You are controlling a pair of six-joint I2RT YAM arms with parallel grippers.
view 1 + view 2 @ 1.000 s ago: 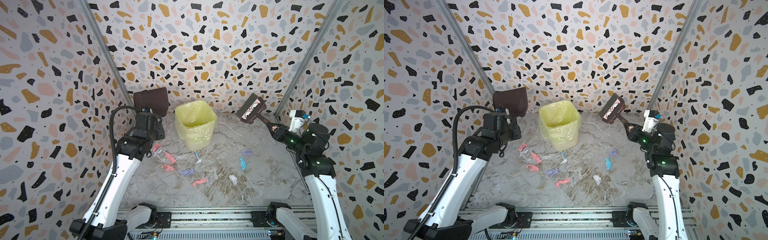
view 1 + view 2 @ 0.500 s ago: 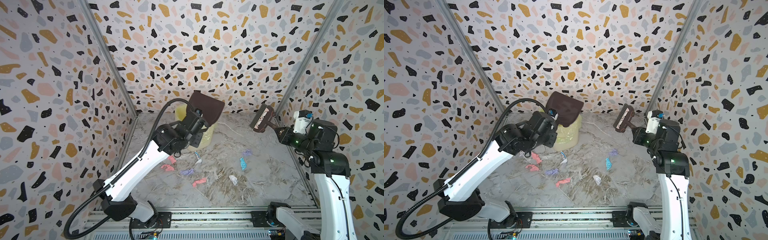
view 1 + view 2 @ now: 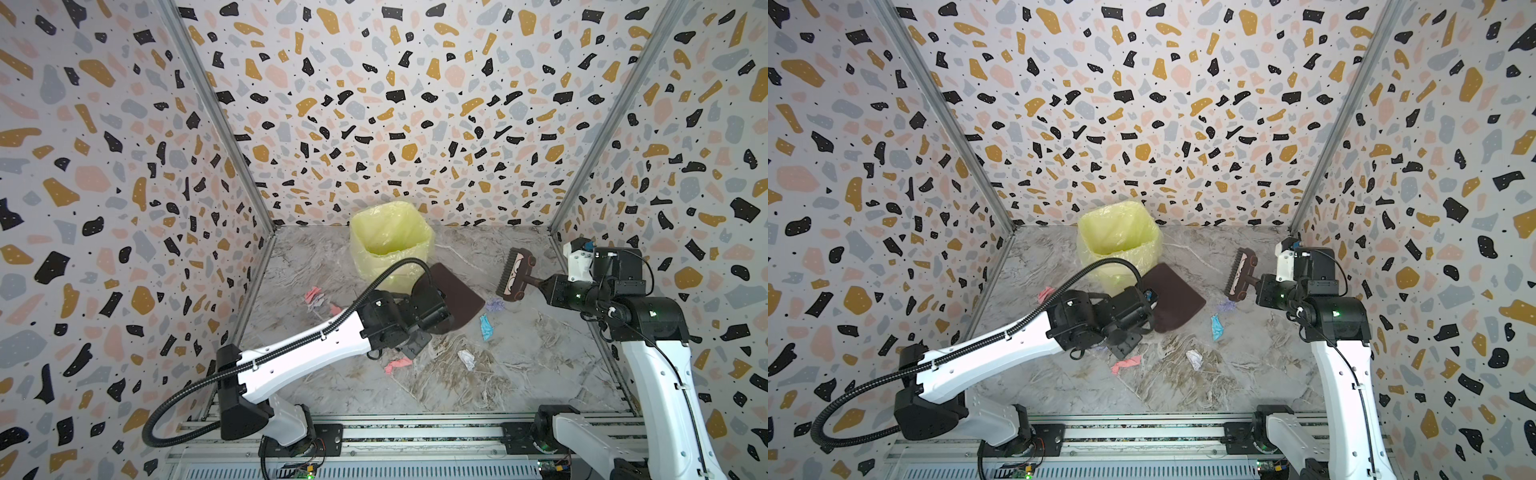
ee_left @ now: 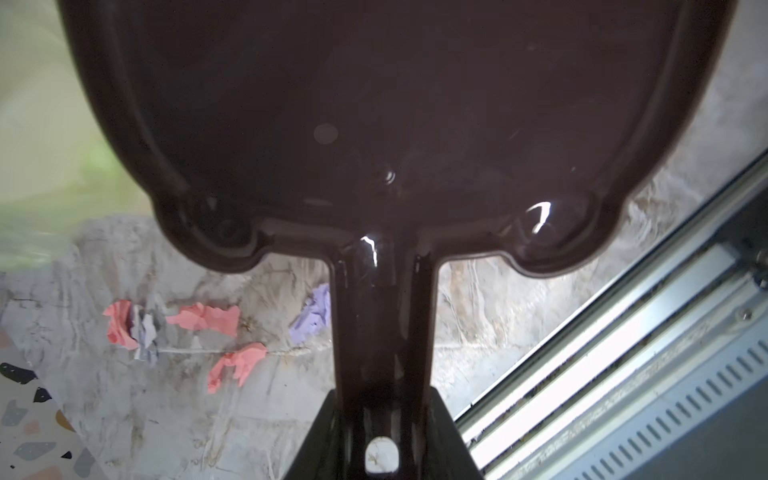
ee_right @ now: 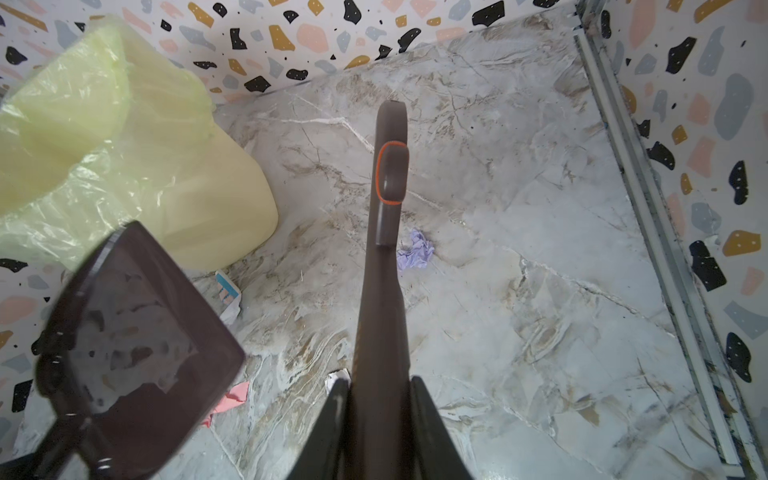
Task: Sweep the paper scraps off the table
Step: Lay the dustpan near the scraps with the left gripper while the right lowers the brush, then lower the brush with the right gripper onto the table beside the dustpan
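Brown dustpan [image 3: 459, 297] is clamped in the left gripper [image 4: 382, 415], brush [image 3: 514, 279] in the right gripper [image 5: 379, 399]; paper scraps [image 3: 485, 327] lie on the table [image 3: 540, 365]

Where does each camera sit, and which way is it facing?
Top views: high in front, looking down on table, bin, left arm, right arm.
Left wrist: behind the left gripper, facing along the dustpan it holds.
Right wrist: behind the right gripper, facing along the brush it holds.
Both wrist views share dustpan and bin.
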